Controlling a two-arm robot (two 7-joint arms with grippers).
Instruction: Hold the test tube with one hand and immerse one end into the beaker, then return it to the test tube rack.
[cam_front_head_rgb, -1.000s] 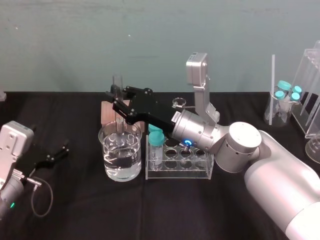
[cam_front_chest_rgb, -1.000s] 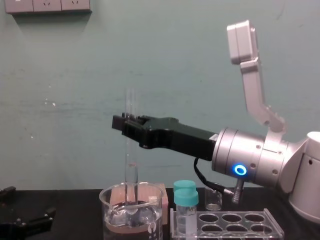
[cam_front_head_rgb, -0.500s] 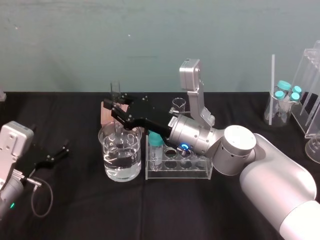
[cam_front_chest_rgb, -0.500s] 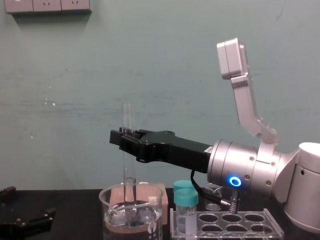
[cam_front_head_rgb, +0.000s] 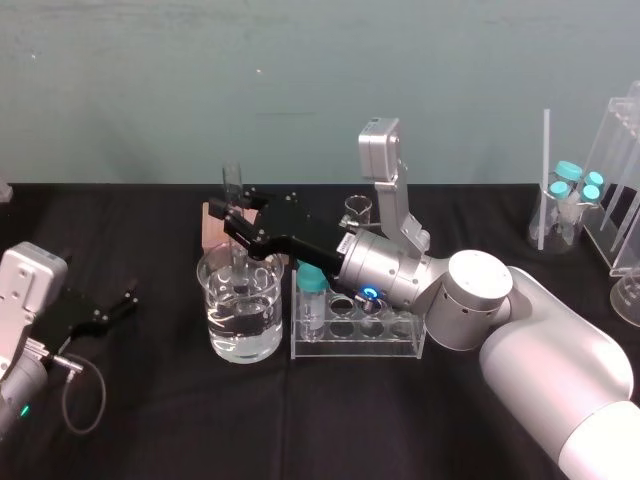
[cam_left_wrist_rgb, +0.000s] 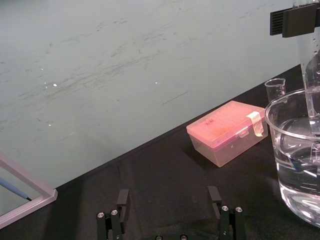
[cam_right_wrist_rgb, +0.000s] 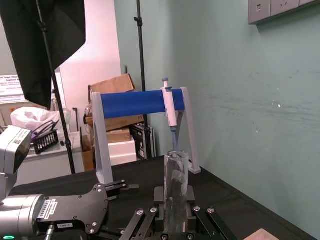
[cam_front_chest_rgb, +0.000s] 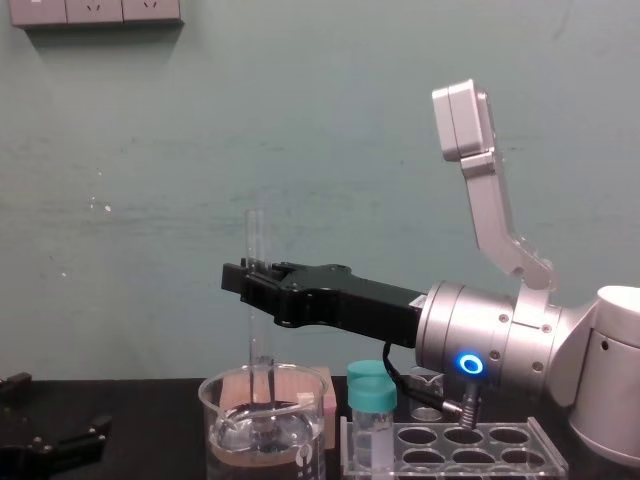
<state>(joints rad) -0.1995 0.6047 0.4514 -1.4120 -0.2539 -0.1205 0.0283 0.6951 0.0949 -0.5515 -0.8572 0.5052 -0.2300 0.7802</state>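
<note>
One end effector (cam_front_head_rgb: 235, 210) (right) tight on tube (cam_front_chest_rgb: 257, 240)

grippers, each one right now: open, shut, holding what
Left gripper: open, empty, parked.
Right gripper: shut on the test tube, its end in the beaker.

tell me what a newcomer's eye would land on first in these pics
The right gripper, reaching across from the right, is shut on the test tube, held upright with its lower end down inside the beaker of clear liquid at table centre. Just right of it stands the test tube rack with a teal-capped vial; the left gripper lies open at the table's left.
</note>
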